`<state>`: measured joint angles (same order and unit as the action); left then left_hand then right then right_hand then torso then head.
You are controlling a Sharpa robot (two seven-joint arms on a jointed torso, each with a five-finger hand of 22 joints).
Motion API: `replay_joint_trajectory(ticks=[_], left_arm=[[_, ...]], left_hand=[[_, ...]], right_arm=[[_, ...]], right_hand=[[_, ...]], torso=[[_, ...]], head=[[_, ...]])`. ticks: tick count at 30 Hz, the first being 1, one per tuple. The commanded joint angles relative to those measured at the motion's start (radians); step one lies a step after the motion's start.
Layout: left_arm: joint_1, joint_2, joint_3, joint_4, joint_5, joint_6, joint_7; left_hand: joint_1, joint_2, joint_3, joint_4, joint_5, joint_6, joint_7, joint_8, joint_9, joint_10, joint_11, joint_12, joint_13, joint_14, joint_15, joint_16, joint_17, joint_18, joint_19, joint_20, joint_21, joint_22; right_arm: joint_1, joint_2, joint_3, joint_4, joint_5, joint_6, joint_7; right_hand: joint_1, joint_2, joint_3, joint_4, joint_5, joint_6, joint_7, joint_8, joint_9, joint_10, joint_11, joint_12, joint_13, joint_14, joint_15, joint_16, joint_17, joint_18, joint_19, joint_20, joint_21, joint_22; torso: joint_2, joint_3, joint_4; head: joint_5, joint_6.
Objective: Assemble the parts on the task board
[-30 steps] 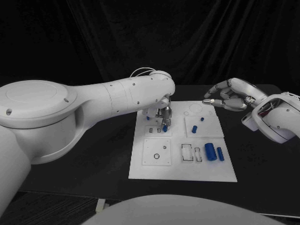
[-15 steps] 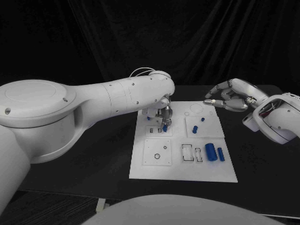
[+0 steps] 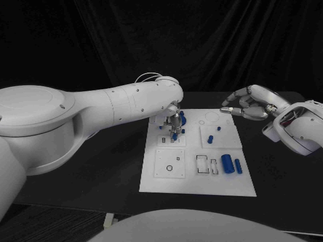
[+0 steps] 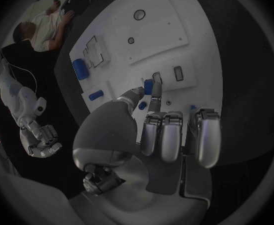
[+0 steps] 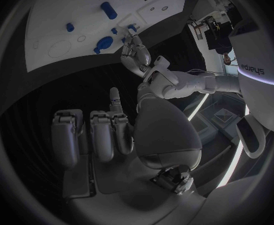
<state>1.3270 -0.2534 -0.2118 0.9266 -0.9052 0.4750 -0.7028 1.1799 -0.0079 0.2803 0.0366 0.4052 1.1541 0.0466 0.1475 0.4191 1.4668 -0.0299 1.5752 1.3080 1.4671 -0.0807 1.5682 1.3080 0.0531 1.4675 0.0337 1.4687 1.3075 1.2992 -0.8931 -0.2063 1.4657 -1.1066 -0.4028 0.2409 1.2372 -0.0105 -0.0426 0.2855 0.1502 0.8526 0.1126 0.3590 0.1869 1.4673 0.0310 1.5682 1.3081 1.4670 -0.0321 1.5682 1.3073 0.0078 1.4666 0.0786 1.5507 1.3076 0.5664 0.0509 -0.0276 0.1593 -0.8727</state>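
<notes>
Since 1.0 s ago the left arm has drawn slightly toward the board's far-left quarter; the left hand [image 3: 174,120] now sits a little further left, its blue part carried with it. The right hand has not shifted.

Left hand: thumb and a fingertip [image 4: 155,81] pinch a small blue part [image 4: 148,87]; the other fingers are curled in. The part hangs just above the task board [image 3: 194,187], close to a small rectangular slot [image 4: 178,73]. Whether its lower end already touches the board I cannot tell; the fingers hide it.

Right hand [image 3: 249,104]: hovers off the board's far-right corner, at about 2 o'clock from the board centre, fingers loosely curled, holding nothing.

Outward: a large blue cylinder [image 3: 226,163] and a slimmer blue peg [image 3: 237,166] lie at about 4 o'clock on the board, untouched.

Risks, as judged:
- The pinch is shallow, so the part may tilt and jam at the slot edge.
- Pressing down off-centre could skid the part out of the fingers.
- Curled fingers may knock the neighbouring small blue piece [image 4: 141,105].
</notes>
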Motion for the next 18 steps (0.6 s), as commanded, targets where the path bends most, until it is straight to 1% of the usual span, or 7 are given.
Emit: replay_joint_trajectory(ticks=[1, 4, 6, 18], left_arm=[[-0.001, -0.009, 0.001, 0.007, 0.001, -0.019, -0.05], [-0.001, -0.016, 0.001, 0.01, -0.002, -0.023, -0.05], [-0.001, -0.021, 0.001, 0.014, -0.004, -0.027, -0.05], [-0.001, -0.038, 0.001, 0.039, -0.006, -0.059, -0.049]], left_hand=[[-0.022, 0.0, 0.024, -0.008, -0.002, 0.003, -0.008, 0.006, 0.008, 0.104, -0.007, -0.004, 0.263, 0.104, -0.008, 0.003, 0.263, -0.013, 0.012, -0.009, -0.007, 0.107], [-0.034, 0.001, 0.029, -0.003, -0.002, 0.005, -0.009, 0.009, 0.014, 0.104, -0.008, -0.004, 0.263, 0.104, -0.009, 0.003, 0.263, -0.013, 0.012, -0.01, -0.007, 0.108], [-0.038, 0.001, 0.031, -0.001, -0.001, 0.005, -0.009, 0.009, 0.017, 0.104, -0.009, -0.004, 0.263, 0.104, -0.009, 0.003, 0.263, -0.013, 0.012, -0.01, -0.009, 0.106], [-0.046, 0.001, 0.043, 0.0, 0.005, 0.007, -0.012, 0.013, 0.026, 0.104, -0.011, -0.004, 0.263, 0.104, -0.011, 0.003, 0.263, -0.012, 0.011, -0.011, -0.011, 0.104]], right_arm=[[-0.003, 0.0, 0.001, -0.001, 0.0, 0.009, -0.022], [-0.004, 0.001, 0.001, -0.002, 0.0, 0.012, -0.023], [-0.004, 0.002, 0.001, -0.002, 0.0, 0.013, -0.024], [-0.009, 0.006, 0.001, -0.005, 0.0, 0.023, -0.028]], right_hand=[[0.004, 0.008, -0.006, -0.002, 0.005, 0.006, 0.002, -0.001, 0.001, 0.104, 0.007, 0.003, 0.263, 0.104, 0.009, 0.003, 0.263, 0.0, 0.087, 0.007, -0.004, 0.253], [0.004, 0.008, -0.006, -0.002, 0.005, 0.006, 0.002, -0.001, 0.001, 0.104, 0.007, 0.003, 0.263, 0.104, 0.009, 0.003, 0.263, 0.0, 0.087, 0.007, -0.004, 0.253], [0.004, 0.008, -0.006, -0.002, 0.005, 0.006, 0.002, -0.001, 0.001, 0.104, 0.007, 0.003, 0.263, 0.104, 0.009, 0.003, 0.263, 0.0, 0.087, 0.007, -0.004, 0.253], [0.01, 0.01, -0.006, -0.004, 0.009, 0.007, 0.003, -0.001, 0.001, 0.104, 0.008, 0.003, 0.263, 0.104, 0.01, 0.003, 0.263, 0.0, 0.085, 0.008, -0.006, 0.253]], torso=[[-0.001, 0.0015, -0.0007], [-0.002, 0.0019, -0.0007], [0.0, 0.0006, -0.0001], [0.001, -0.0008, 0.0]], head=[[0.001, 0.0], [0.002, 0.0], [0.003, 0.0], [0.007, 0.0]])
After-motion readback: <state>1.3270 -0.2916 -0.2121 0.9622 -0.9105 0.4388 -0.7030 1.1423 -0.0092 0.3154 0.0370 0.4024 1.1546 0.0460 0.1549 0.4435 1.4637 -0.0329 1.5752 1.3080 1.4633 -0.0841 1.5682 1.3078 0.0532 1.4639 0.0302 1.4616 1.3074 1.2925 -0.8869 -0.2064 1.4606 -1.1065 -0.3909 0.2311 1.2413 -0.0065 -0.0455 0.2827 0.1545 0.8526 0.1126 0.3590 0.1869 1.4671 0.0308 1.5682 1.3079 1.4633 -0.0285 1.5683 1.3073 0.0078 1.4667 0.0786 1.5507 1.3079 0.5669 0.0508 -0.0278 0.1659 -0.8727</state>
